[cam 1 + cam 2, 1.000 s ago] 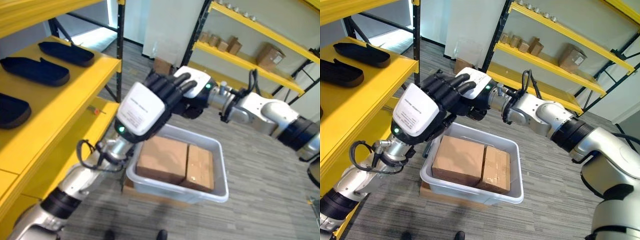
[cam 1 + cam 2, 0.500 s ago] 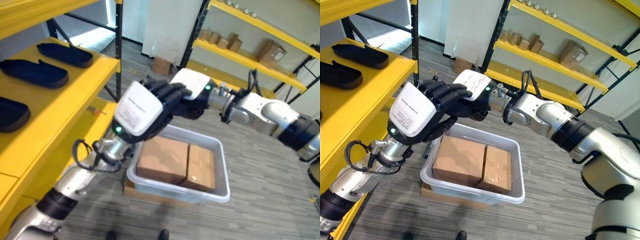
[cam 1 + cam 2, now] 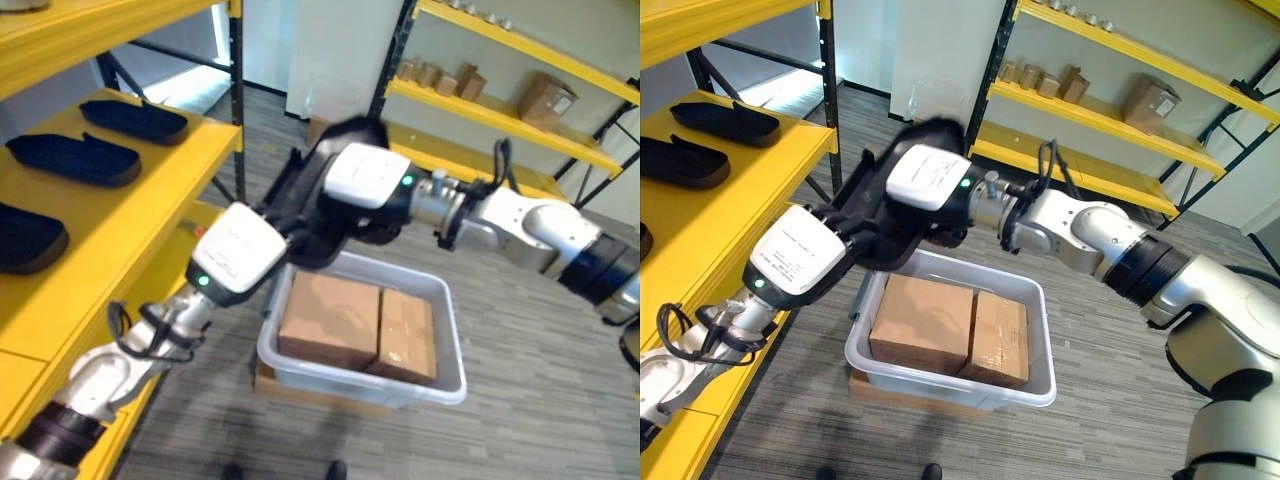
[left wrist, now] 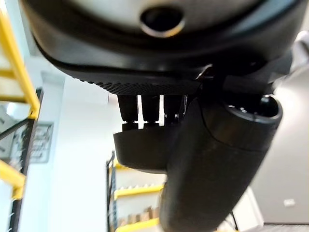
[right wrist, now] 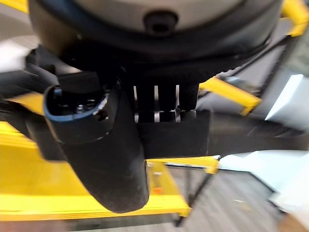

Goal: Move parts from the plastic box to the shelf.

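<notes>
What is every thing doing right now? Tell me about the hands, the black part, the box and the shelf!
Long black plastic part: off the floor, held between both hands above the box.
Left hand: fingers curled on the black part.
Right hand: fingers curled on the black part.
Clear plastic box: on the floor, open, two brown cardboard cartons inside.
Yellow metal shelf: three black parts lying on it.

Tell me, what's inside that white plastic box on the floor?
Two brown cardboard boxes lie side by side in the plastic box, covering most of its bottom. Anything beneath or inside them is hidden.
</notes>
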